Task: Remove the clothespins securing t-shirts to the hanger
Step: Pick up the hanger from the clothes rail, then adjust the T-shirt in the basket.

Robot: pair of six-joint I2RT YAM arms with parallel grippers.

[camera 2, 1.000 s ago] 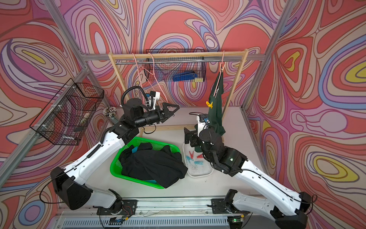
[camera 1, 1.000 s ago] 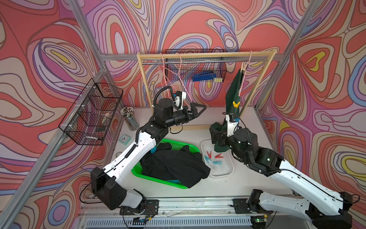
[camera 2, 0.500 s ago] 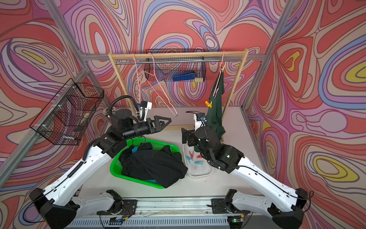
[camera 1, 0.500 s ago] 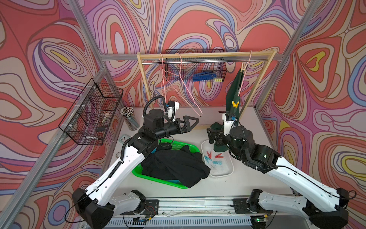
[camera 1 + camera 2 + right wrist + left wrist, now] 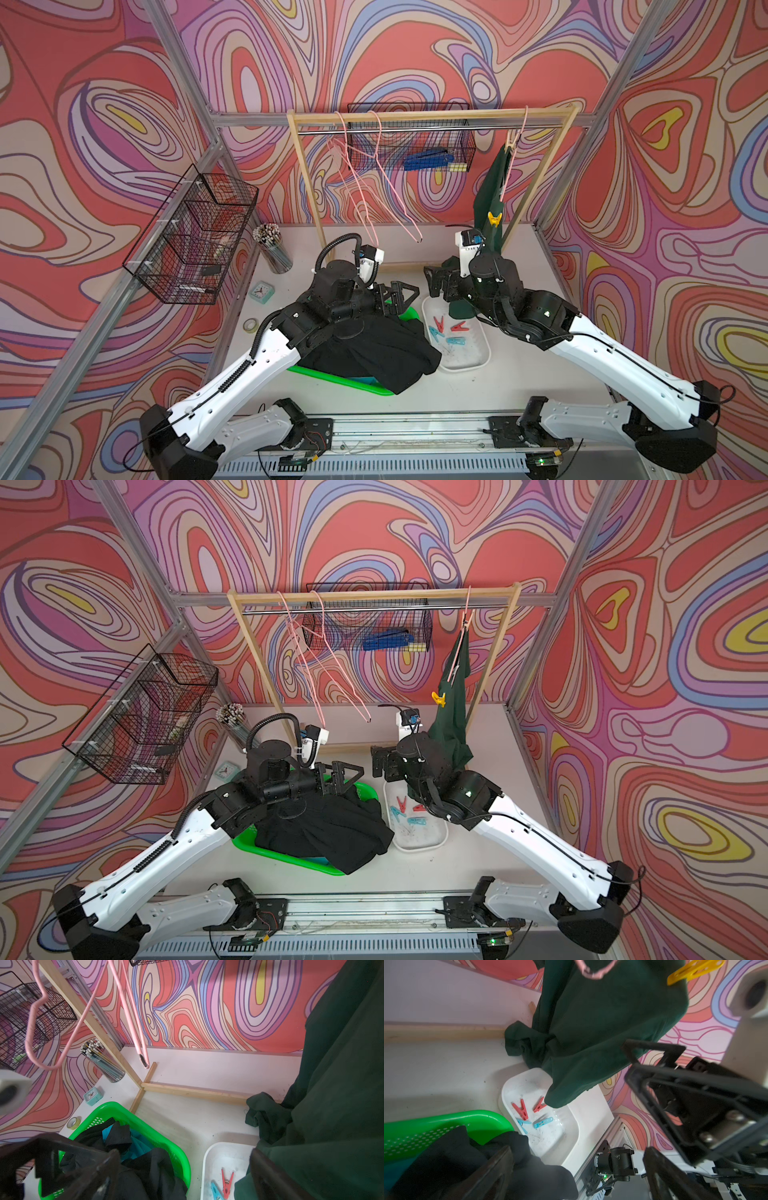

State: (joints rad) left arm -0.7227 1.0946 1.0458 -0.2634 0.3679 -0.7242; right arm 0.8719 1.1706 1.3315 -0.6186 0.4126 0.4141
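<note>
Left gripper [image 5: 409, 297]: jaws spread wide, nothing held, well above the green basket [image 5: 345, 380] holding the black t-shirt [image 5: 374, 349].

Right gripper [image 5: 435, 284]: jaws also spread and empty, at the far end of the white tray [image 5: 478, 365], just beside the hem of the dark green t-shirt [image 5: 492, 187].

Remaining target is the yellow clothespin [image 5: 494, 219], clipped on that shirt where it hangs from a pink hanger [image 5: 513, 166]. Red and light blue clothespins [image 5: 446, 328] lie in the tray.

Handling, judged:
- The pin is light, stiff and sprung.
- Squeeze it at the tail levers, not the nose; the smooth plastic may slip.
- The shirt is soft and will likely swing or slide once freed.

Room: the wooden rack post [image 5: 536, 183] stands close by the shirt on its outer side. It is open toward mid-rack, and the bare hangers [image 5: 361, 195] are well apart.
</note>
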